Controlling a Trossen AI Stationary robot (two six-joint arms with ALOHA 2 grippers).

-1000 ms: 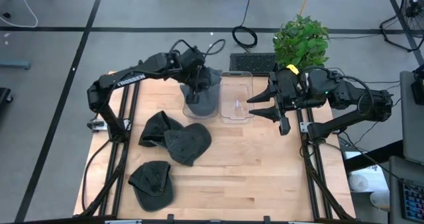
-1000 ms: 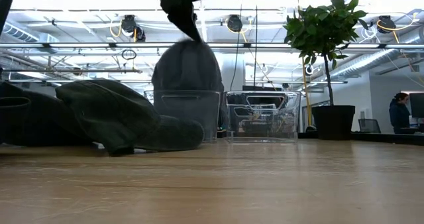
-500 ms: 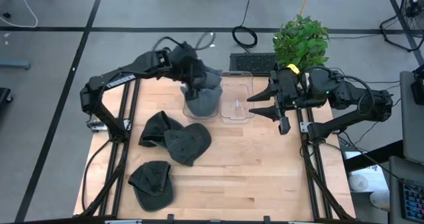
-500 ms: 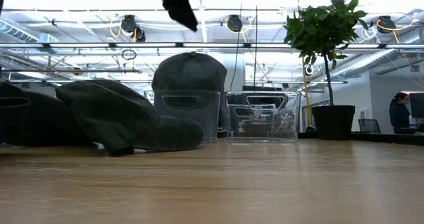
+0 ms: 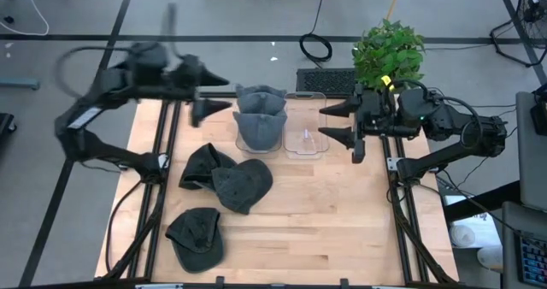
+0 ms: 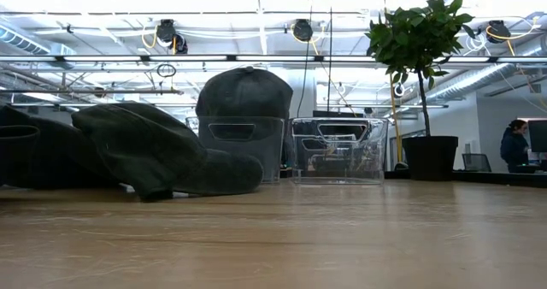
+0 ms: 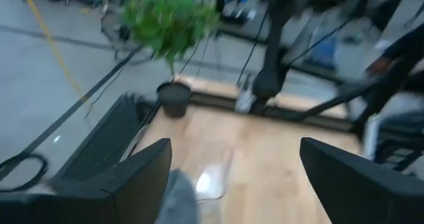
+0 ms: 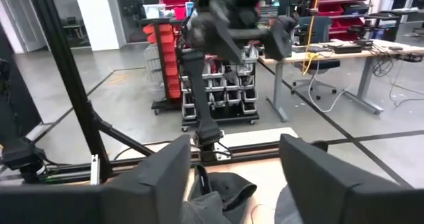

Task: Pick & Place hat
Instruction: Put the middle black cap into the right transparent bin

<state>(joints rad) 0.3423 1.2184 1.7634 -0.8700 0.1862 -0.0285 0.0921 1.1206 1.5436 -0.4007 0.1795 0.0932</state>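
A stack of hats sits in the clear bin, and both my grippers are off it.

In the high view a nested stack of dark hats rests in the left of two clear bins at the upper middle of the frame; in the low view a rounded crown rises above the bin's rim. My left gripper hangs at the upper left, just beside that bin, fingers spread wide and holding nothing. My right gripper waits at the upper right beside the second bin, fingers apart and empty. Three more hats lie on the wooden table: two overlapping at centre left and one at lower left. A potted plant stands at the top right.
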